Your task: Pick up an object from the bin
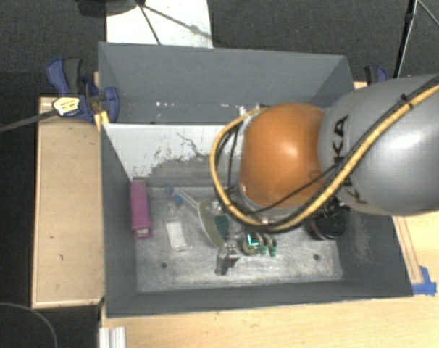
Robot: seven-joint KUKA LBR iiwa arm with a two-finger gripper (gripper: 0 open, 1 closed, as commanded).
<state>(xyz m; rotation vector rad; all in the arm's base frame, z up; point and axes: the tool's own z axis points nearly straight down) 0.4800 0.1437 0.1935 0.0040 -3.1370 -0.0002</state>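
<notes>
The grey metal bin [118,216] has a scuffed floor, bare toward 6 o'clock. The tool [230,257] sits low at mid-floor under the orange wrist cover [277,154]; whether it is released or clenched cannot be told. 1 translucent greenish piece [211,222] lies just beside it at 11 o'clock. A clear packet [177,235] and a purple block [139,207] lie at 9 o'clock, and a dark round item [328,225] at 3 o'clock.

I see my arm [393,158] stretched in from the right, cables [221,172] looped round its orange wrist cover [281,154], with the gripper [237,252] pointing down beneath it.
</notes>
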